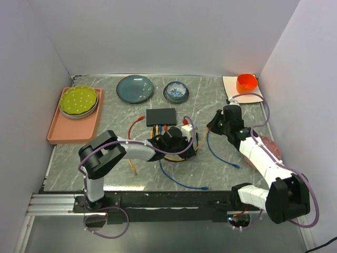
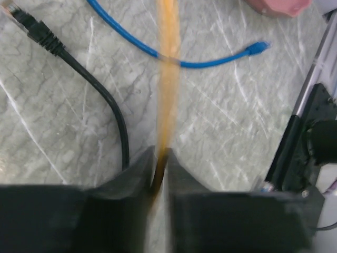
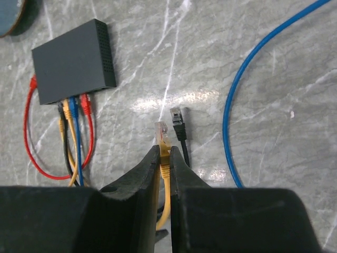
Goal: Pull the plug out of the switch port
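Right wrist view, unlike left wrist's, shows the switch [image 3: 71, 63] with plugged cables [image 3: 73, 108].

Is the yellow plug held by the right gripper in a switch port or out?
Out. The yellow plug pokes free from the right gripper, clear of the switch, whose ports hold other cables.
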Controlling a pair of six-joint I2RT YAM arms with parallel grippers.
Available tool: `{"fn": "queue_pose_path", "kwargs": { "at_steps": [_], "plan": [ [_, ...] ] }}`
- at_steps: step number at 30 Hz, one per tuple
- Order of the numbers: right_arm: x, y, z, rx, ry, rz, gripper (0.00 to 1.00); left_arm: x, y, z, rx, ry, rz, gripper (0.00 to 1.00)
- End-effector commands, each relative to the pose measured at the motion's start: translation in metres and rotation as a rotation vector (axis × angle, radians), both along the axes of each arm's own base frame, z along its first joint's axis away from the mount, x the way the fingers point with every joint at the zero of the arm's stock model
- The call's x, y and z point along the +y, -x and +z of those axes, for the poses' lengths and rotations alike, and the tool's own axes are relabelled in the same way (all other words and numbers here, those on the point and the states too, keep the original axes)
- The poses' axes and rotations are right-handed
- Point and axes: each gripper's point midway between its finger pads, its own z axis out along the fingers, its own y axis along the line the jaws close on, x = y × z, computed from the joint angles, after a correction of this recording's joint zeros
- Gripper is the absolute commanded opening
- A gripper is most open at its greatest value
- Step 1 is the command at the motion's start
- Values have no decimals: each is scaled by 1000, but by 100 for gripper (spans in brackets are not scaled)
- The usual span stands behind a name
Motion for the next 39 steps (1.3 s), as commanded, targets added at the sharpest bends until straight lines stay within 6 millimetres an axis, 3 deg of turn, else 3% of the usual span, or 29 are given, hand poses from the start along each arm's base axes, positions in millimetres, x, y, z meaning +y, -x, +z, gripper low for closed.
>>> {"fn": "queue_pose_path", "kwargs": {
  "at_steps": [1,2,4,7,8,10,11,13,14,15,17,23,35,38,39],
  "plan": [
    [5,2,31,-130,-48,7,24,-5,-10,42,-81,60,7,6],
    [3,3,40,-155,-55,-6,30,-1,-15,48,-91,61,29,1],
    [2,5,51,-177,-68,-21,40,3,-22,73,-113,106,50,1],
    [1,9,70,-224,-100,-39,48,14,-40,106,-84,210,112,1],
    [2,10,83,-273,-128,-38,50,24,-55,113,-69,240,149,1],
    [11,18,84,-297,-173,14,51,34,-63,125,15,335,185,1],
    [17,18,93,-341,-207,39,51,42,-75,143,14,424,182,1],
    [37,27,83,-320,-260,138,50,49,-78,150,124,528,203,1],
    [46,28,75,-310,-273,179,50,53,-80,170,159,624,187,1],
    [53,29,73,-312,-280,212,50,52,-81,167,192,647,185,1],
    [75,39,62,-283,-291,312,49,49,-77,184,248,734,144,1],
    [119,56,59,-316,-282,460,50,41,-75,191,425,853,99,6],
    [148,48,39,-253,-267,505,49,45,-72,188,378,778,118,7],
    [153,47,35,-260,-276,499,29,46,-70,187,374,759,117,9],
    [153,47,36,-268,-281,499,13,48,-70,189,365,759,122,10]
  ]
}}
